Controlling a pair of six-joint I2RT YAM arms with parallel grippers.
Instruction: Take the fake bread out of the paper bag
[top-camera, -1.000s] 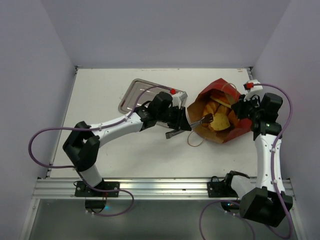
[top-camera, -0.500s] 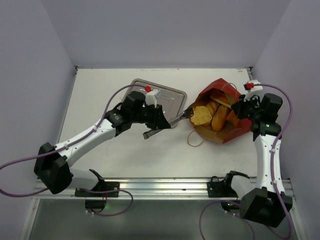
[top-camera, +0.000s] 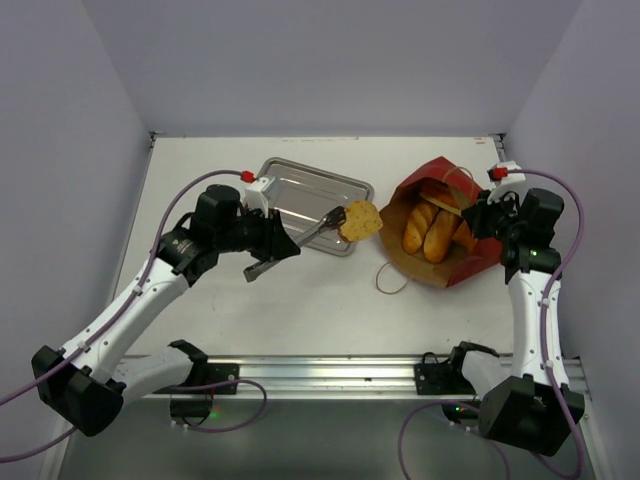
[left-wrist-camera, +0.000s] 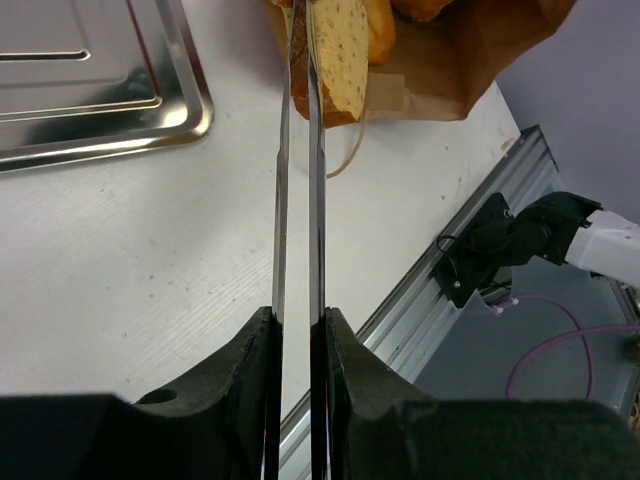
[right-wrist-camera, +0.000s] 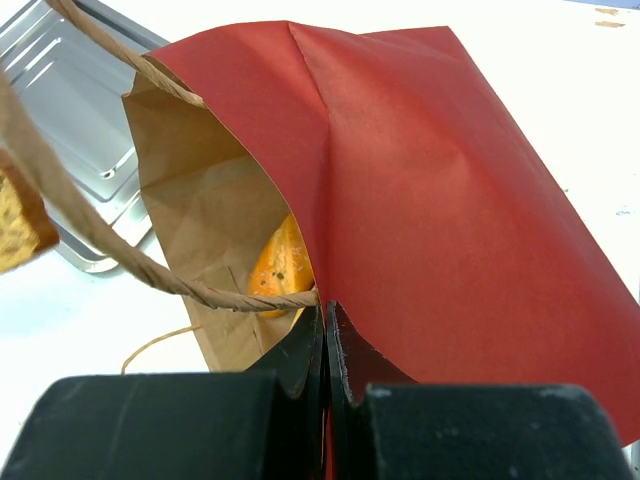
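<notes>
Top external, left hand (top-camera: 294, 249) pinching toast slice (top-camera: 361, 220) with metal tongs near tray (top-camera: 300, 185), right hand (top-camera: 478, 222) clamping paper bag (top-camera: 470, 262) rim

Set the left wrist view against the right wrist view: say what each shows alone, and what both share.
Left wrist alone: the left gripper clamped on metal tongs holding a toast slice, and the table's metal front rail. Right wrist alone: the right gripper shut on the paper bag at its rim. Both: the bag, the steel tray, the white table and, seemingly, the toast's edge.
</notes>
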